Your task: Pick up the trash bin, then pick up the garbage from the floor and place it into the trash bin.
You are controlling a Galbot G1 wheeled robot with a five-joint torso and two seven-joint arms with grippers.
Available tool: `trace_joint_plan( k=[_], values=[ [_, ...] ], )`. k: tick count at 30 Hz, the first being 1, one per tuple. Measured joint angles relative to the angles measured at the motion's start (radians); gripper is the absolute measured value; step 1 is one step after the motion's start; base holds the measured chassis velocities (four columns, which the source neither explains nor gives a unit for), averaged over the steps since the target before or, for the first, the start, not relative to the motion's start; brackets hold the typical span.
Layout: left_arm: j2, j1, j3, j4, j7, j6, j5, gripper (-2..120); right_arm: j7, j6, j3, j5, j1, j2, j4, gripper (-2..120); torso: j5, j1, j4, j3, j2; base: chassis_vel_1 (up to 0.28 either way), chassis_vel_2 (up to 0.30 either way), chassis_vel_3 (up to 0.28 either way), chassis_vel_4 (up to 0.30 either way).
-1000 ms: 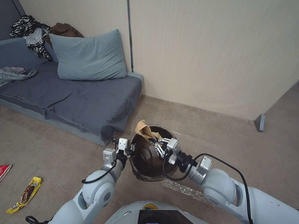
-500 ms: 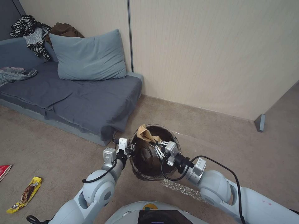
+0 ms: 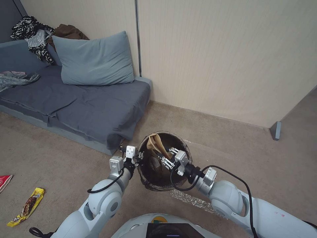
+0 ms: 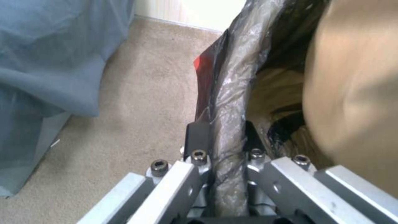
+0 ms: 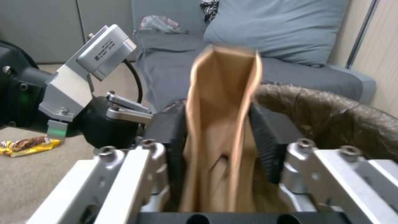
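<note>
Open carpet (image 3: pixel 228 145) right of the trash bin (image 3: pixel 147 180), up to the wall (image 3: pixel 224 59). Sofa (image 3: pixel 82 105) close on its left, cramping that side. Bin mouth crowded: left gripper (image 3: pixel 140 155) clamped on the rim, right gripper (image 3: pixel 163 159) inside, letting go of the brown paper bag (image 3: pixel 155 143). Crinkled foil (image 3: pixel 194 201) underfoot nearby.

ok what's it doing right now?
The left gripper is clamped on the trash bin's rim, holding it up. The right gripper is over the bin's mouth, letting go of a brown paper bag that hangs into the opening. A yellow snack wrapper and a red wrapper lie on the carpet.
</note>
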Motion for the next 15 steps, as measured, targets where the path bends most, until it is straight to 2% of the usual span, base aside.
trace_joint_plan(
  k=[2,4,5,8,9,15],
  values=[
    [-0.001,-0.002,0.0,0.001,0.0,0.0,0.0,0,0.0,0.0,0.001,-0.001,-0.002,-0.002,0.001,44,0.0,0.0,0.0,0.0,0.0,0.0,0.0,0.0,0.0],
    [-0.001,-0.004,0.0,0.004,0.0,0.0,-0.002,0,0.001,0.0,0.004,-0.002,-0.006,-0.006,0.005,57,0.0,0.0,0.0,0.0,0.0,0.0,0.0,0.0,0.0],
    [-0.001,-0.004,0.0,0.004,0.0,0.0,-0.002,0,0.001,0.0,0.004,-0.002,-0.006,-0.006,0.005,57,0.0,0.0,0.0,0.0,0.0,0.0,0.0,0.0,0.0],
    [0.0,-0.006,0.0,0.005,0.0,0.0,-0.004,0,0.006,-0.001,0.009,-0.002,-0.007,-0.008,0.011,71,0.0,0.0,0.0,0.0,0.0,0.0,0.0,0.0,0.0],
    [0.0,-0.006,0.0,0.005,0.0,0.0,-0.004,0,0.006,-0.001,0.009,-0.002,-0.007,-0.008,0.011,71,0.0,0.0,0.0,0.0,0.0,0.0,0.0,0.0,0.0],
    [0.001,-0.005,0.001,0.005,-0.001,0.0,-0.007,0,0.017,-0.002,0.045,0.005,-0.015,-0.005,0.036,95,0.0,0.0,-0.0001,0.0,0.0,0.0,0.0,0.0,0.0]
  ],
)
